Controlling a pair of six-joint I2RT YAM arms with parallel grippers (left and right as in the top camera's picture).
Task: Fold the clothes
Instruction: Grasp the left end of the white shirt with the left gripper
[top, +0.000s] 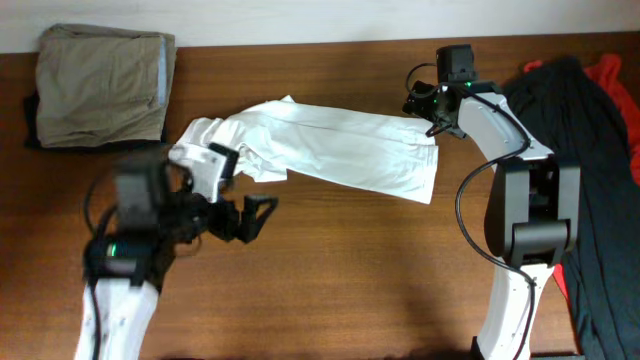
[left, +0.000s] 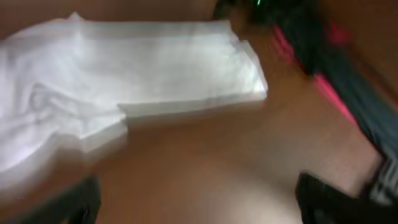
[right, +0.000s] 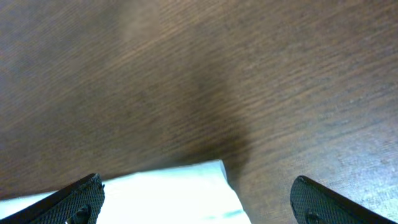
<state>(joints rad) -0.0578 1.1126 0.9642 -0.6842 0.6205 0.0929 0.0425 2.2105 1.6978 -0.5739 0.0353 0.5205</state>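
Note:
A white garment (top: 330, 145) lies stretched across the middle of the wooden table, bunched at its left end; it also shows in the left wrist view (left: 137, 74). My left gripper (top: 255, 215) is open and empty just below that bunched end, its fingers at the bottom corners of the left wrist view (left: 199, 202). My right gripper (top: 425, 110) is open above the garment's far right corner (right: 186, 193), with nothing between its fingers (right: 199, 199) but the cloth below.
A folded khaki garment (top: 102, 82) rests on a dark one at the back left. A pile of dark and red clothes (top: 590, 150) lies along the right edge, also in the left wrist view (left: 336, 68).

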